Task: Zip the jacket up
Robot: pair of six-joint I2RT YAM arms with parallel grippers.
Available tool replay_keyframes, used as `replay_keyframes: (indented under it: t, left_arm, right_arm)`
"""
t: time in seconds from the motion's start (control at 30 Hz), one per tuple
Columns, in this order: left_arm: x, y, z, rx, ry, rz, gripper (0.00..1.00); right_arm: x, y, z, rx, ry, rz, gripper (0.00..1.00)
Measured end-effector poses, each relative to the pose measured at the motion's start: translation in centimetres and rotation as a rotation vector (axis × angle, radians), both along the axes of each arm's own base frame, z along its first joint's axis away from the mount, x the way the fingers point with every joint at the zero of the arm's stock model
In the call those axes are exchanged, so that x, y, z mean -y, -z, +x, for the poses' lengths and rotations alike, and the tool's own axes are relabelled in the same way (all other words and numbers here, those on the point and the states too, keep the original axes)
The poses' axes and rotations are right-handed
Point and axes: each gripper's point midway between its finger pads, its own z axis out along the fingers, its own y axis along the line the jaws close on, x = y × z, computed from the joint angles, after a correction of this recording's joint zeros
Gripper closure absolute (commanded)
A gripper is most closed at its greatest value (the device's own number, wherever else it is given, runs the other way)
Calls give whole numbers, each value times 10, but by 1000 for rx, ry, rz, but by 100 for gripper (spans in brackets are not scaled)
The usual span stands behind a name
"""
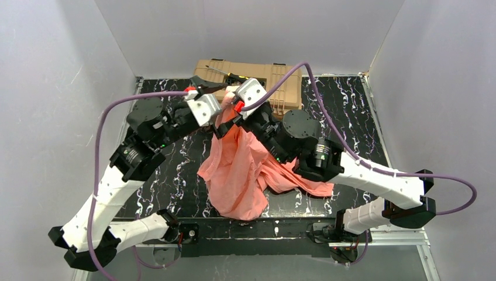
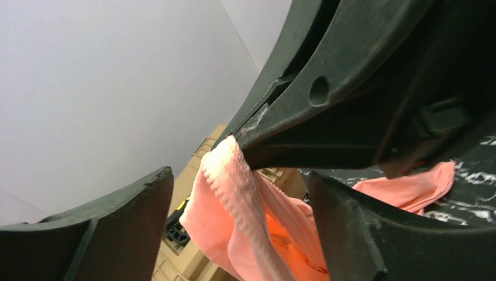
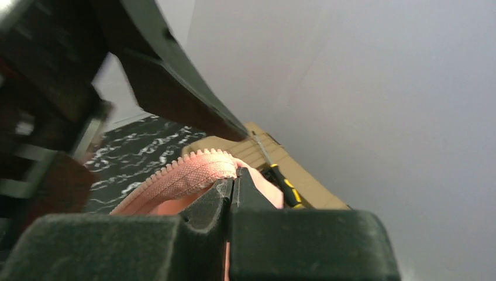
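Our right gripper is clamped fully together on the toothed edge of the zipper tape, pinching it right at the fingertips. The rest of the jacket hangs below that grip in a bunched salmon fold, and its lower part lies on the table under both wrists.

Our left gripper stands wide open and holds nothing. The pinched hem runs down between its two fingers, apart from both pads as far as we can see, and the right gripper's tip sits just above and in front of it. Beyond both tips lies the tan toolbox with a screwdriver on its lid.

We judge three risks from here. First, the right hold is a narrow bite on the tape's end. A sideways tug from the left arm, or the drag of the hanging cloth, could pull it free and drop the jacket. Second, if the left jaws close where they are, they may take loose fabric rather than the tape or the slider, and we cannot see the slider in any view. Third, the two grippers are nearly touching, so a small misjudged move could knock them together.
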Motion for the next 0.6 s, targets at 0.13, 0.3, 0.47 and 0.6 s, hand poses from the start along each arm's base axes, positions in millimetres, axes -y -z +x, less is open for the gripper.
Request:
replay_keyframes:
  t: [0.13, 0.3, 0.47, 0.6]
  left_arm:
    - [7, 13, 11, -1, -8, 50, 98]
    - [-11, 19, 12, 86, -71, 112, 100]
    - [-27, 16, 2, 209, -89, 192, 100]
    - [-47, -13, -13, 357, -123, 202, 100]
  right_arm:
    - [-5, 0, -4, -34, -34, 36, 99]
    - [-8, 8, -9, -79, -74, 73, 72]
    - [10, 24, -10, -161, -114, 129, 14]
    - [56, 71, -7, -271, -62, 142, 2]
